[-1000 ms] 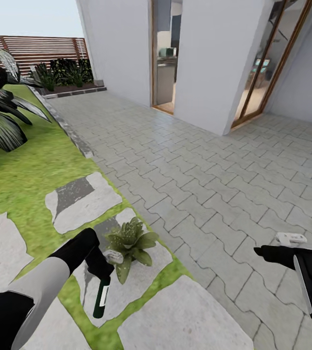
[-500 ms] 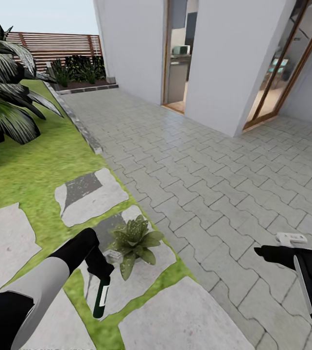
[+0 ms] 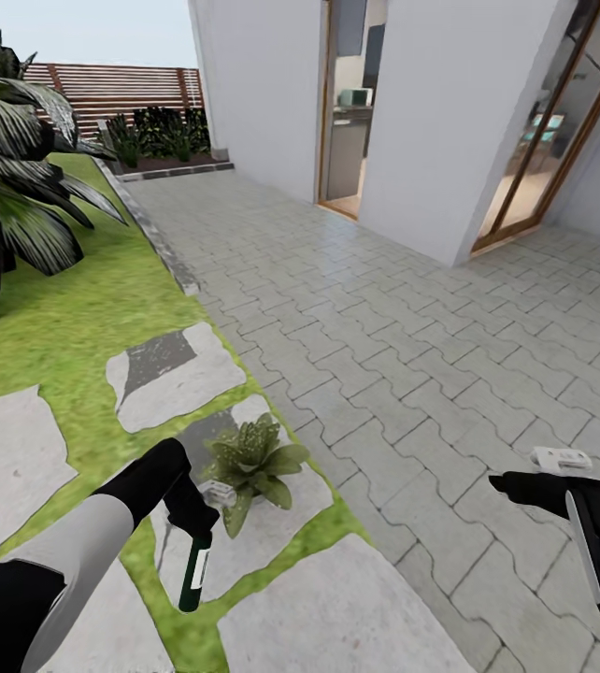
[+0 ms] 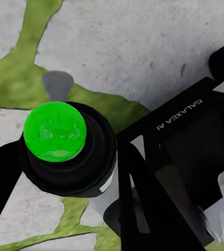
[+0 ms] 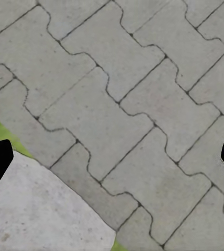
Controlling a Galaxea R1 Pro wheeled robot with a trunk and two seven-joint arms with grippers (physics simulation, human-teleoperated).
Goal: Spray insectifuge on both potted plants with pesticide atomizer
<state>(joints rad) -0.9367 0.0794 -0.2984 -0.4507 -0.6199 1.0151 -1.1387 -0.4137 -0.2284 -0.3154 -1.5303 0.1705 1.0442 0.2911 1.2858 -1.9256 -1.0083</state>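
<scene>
Your left gripper (image 3: pixel 192 523) is clamped on the atomizer (image 3: pixel 194 572), which hangs bottom-down over the grass seam between two stepping stones (image 3: pixel 244 523), just beside the potted plant (image 3: pixel 250 463). In your left wrist view the atomizer (image 4: pixel 70 151) shows a bright green round end between the fingers. The plant sits on the stone near the edge of the paving (image 3: pixel 412 374). Your right gripper (image 3: pixel 524 477) hovers over the paving with its fingers spread and nothing between them. A palm (image 3: pixel 6 196) stands on the lawn (image 3: pixel 66 327).
</scene>
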